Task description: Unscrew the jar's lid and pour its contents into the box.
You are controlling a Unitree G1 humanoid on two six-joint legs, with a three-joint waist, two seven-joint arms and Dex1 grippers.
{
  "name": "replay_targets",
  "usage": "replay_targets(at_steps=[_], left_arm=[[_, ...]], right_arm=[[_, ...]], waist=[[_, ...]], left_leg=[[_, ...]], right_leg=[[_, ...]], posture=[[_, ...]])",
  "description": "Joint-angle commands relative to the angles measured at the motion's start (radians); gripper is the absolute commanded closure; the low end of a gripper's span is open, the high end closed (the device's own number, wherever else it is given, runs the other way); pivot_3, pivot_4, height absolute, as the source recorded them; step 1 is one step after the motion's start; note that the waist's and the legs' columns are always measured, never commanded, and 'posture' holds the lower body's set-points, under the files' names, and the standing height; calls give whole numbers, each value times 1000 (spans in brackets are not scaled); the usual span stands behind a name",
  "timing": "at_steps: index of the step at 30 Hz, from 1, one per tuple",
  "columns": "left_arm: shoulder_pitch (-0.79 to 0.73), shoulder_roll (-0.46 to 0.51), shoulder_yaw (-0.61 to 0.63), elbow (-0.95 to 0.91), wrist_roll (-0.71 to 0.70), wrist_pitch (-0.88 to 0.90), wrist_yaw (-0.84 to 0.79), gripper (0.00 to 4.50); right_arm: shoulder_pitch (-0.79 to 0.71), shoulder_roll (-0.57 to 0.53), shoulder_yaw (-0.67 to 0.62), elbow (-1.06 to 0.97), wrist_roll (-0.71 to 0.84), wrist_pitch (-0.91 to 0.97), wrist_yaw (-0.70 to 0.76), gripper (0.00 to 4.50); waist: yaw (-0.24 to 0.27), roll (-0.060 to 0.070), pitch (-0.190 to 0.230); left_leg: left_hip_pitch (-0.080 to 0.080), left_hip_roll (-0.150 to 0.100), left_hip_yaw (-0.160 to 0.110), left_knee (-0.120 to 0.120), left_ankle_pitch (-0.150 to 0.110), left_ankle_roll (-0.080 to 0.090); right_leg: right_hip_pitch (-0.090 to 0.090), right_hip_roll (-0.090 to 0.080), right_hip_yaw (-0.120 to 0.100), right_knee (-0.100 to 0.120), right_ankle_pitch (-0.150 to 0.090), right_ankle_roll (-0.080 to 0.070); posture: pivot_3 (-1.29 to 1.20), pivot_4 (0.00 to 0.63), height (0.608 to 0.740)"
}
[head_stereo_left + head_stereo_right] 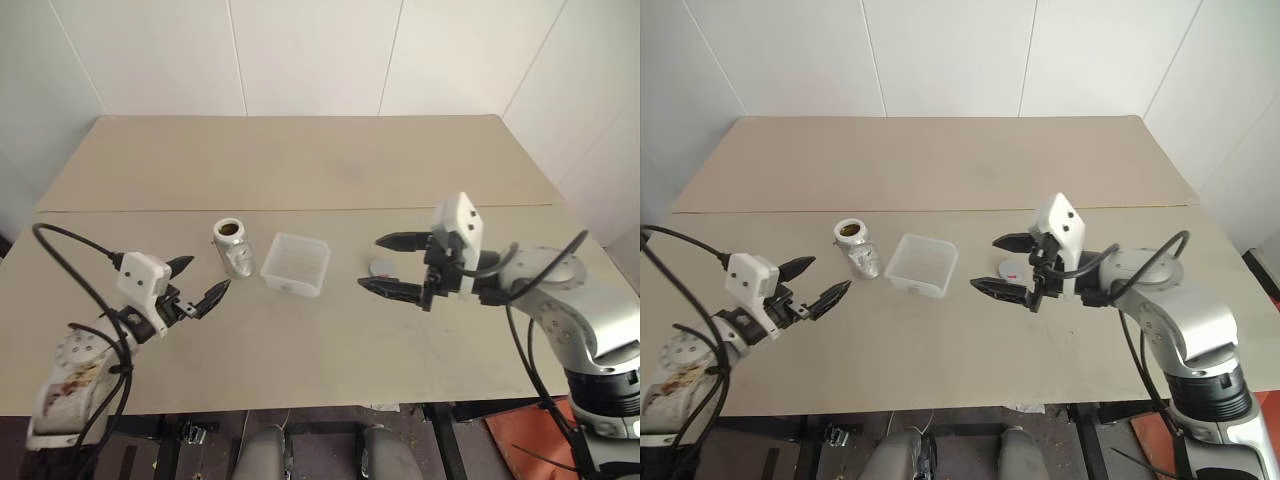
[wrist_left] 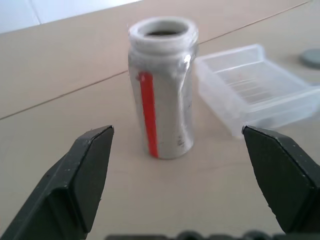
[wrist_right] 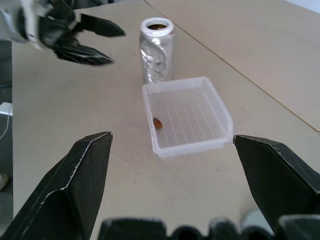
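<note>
Jar (image 1: 235, 247) — upright on desk (image 1: 300, 160), mouth uncapped, just left of box (image 1: 296, 264). Lid (image 1: 381, 267) lies right of box. Left hand (image 1: 198, 283) nearer — wide, empty, jar just ahead. Right hand (image 1: 391, 264) wide, empty.

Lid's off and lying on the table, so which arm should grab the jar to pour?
Left, probably. Its open tool faces the upright jar close by, nothing between. The right tool sits beyond the box.

Jar (image 1: 234, 247) upright mid-table (image 1: 300, 160), box (image 1: 296, 264) just right of it, lid (image 1: 381, 267) right of box; one piece (image 3: 157, 122) in box.
</note>
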Motion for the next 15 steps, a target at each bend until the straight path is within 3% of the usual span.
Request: replay_targets(at_steps=[1,8,15], left_arm=[[67,53,116,-108,-106,-7,-114,22],[148,165,245,-78,-186,-50,-351,22],[100,150,191,-56,-167,-58,-355,22]], right_arm=[[36,-43,-47,30,-44,-116,56,0],[149,-76,-110,122,-112,-327,128,0],[244,-79,-189,62,-84,-279,80,0]], waist=[[0,0,0],[3,0,0],[6,0,0]], left_leg=[[0,0,0,0,0,0],[1,-1,2,-2,0,0],[1,-1,2,-2,0,0]], right_leg=[[0,0,0,0,0,0],[0,1,0,-1,-1,-1],[1,1,1,-1,-1,-1]], posture=[[0,150,740],[0,150,740],[0,150,740]])
